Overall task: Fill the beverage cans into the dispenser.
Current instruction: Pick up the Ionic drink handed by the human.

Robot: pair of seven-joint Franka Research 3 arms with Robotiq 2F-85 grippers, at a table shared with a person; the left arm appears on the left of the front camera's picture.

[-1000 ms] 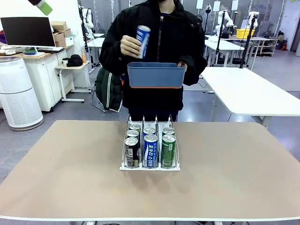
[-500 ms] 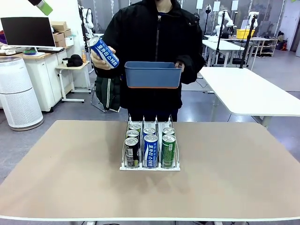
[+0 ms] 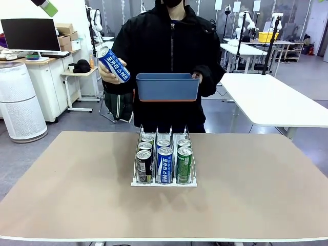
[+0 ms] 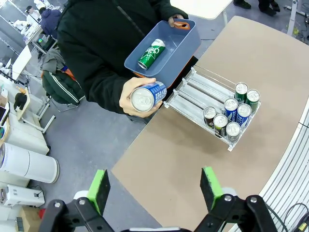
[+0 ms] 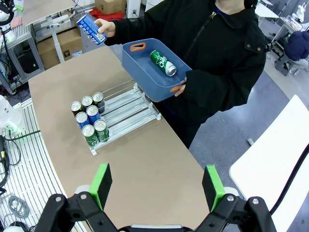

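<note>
Jaws wide apart and empty on my left pincer (image 4: 154, 186) and right pincer (image 5: 157, 184). Seven cans (image 3: 165, 165) bunched at the dispenser (image 3: 164, 183) near end, person's hand (image 3: 106, 72) holding a blue can (image 3: 114, 64) beside the tub (image 3: 167, 87).

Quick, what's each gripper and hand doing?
Left gripper: open, empty.
Right gripper: open, empty.
One hand: holds blue can.
Other hand: holds tub.

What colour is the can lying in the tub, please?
The can is green; the right wrist view shows it best.
</note>
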